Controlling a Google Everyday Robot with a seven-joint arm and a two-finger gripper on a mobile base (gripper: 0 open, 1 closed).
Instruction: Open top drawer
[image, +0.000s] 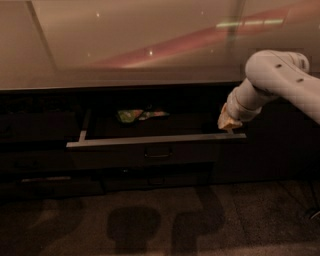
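Robot hand sits at the right end of the top drawer front edge; whether it is spread or closed cannot be told. Drawer stands pulled out beneath the surface, green packet inside.

The cream hand sits at the right end of the dark grey, pale-rimmed top drawer. Left of the hand lies a green-and-yellow packet. The worktop is glossy beige, streaked red.
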